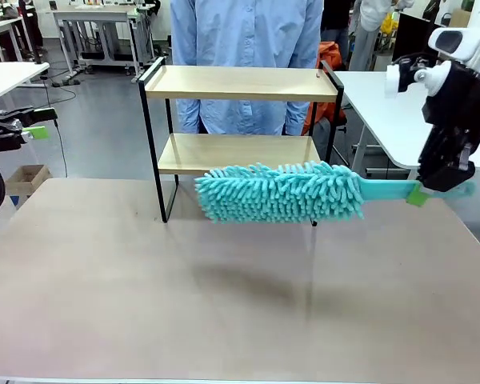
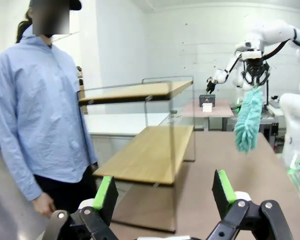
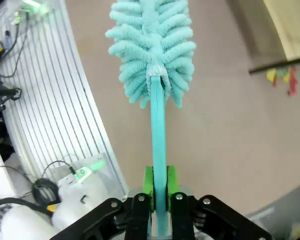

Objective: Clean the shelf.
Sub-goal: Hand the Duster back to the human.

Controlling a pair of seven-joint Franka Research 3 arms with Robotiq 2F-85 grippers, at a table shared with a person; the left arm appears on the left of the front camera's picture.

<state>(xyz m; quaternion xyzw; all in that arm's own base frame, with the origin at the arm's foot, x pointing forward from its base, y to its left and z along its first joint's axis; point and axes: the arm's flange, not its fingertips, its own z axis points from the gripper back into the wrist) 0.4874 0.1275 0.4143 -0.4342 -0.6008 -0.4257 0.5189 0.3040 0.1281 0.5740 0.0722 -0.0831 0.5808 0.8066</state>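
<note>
At 3 o'clock of bench (image 1: 80, 272), right pincer (image 1: 417, 194) clamped on duster (image 1: 280, 192) handle | duster hung before shelf (image 1: 240, 84) at 12 o'clock | left pincer (image 2: 162, 192) apart, idle | risk: thin-handle grip twisting; sweep nudging light shelf off bench

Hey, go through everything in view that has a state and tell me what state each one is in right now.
Left gripper: open, holding nothing.
Right gripper: shut on the duster handle.
Duster: held level above the table, in front of the shelf's lower board.
Shelf: upright, both boards bare.
</note>
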